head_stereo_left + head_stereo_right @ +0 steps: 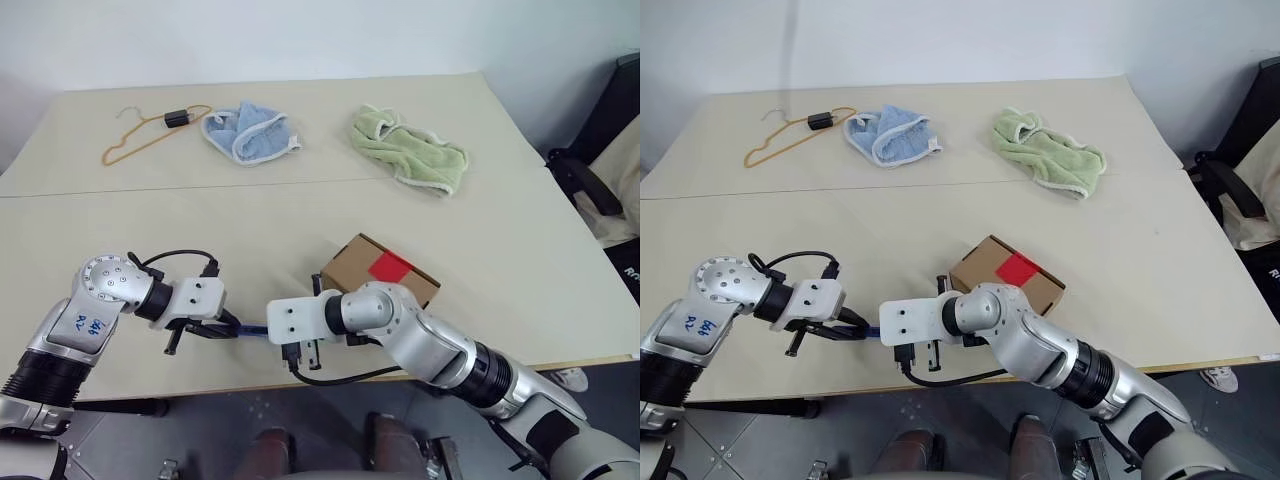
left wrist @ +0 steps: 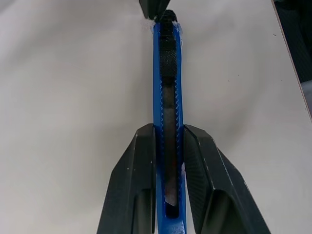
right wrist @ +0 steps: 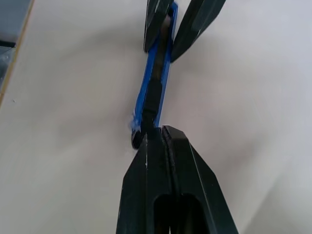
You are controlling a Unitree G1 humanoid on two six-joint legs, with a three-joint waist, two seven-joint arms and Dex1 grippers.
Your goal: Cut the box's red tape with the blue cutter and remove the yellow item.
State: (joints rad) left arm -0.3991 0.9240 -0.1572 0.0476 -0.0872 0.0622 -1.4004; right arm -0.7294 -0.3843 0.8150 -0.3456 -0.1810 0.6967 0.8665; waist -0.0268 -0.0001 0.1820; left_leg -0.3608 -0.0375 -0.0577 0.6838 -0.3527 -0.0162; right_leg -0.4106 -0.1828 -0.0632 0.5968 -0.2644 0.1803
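The blue cutter (image 2: 168, 97) hangs just above the table near its front edge. My left gripper (image 2: 169, 130) is shut on the cutter's front half. The cutter also shows between the two hands (image 1: 250, 329). My right gripper (image 3: 158, 129) is shut, and its tips touch the cutter's far end. They do not pinch it. Just behind my right hand sits the brown box (image 1: 350, 270), closed, with the red tape (image 1: 391, 266) on its top. The yellow item is out of view.
At the back of the table lie an orange wire hanger (image 1: 150, 133), a blue cloth (image 1: 250, 132) and a green towel (image 1: 408, 150). The table's front edge (image 1: 560, 366) runs just below my hands. A dark chair (image 1: 600, 150) stands at the right.
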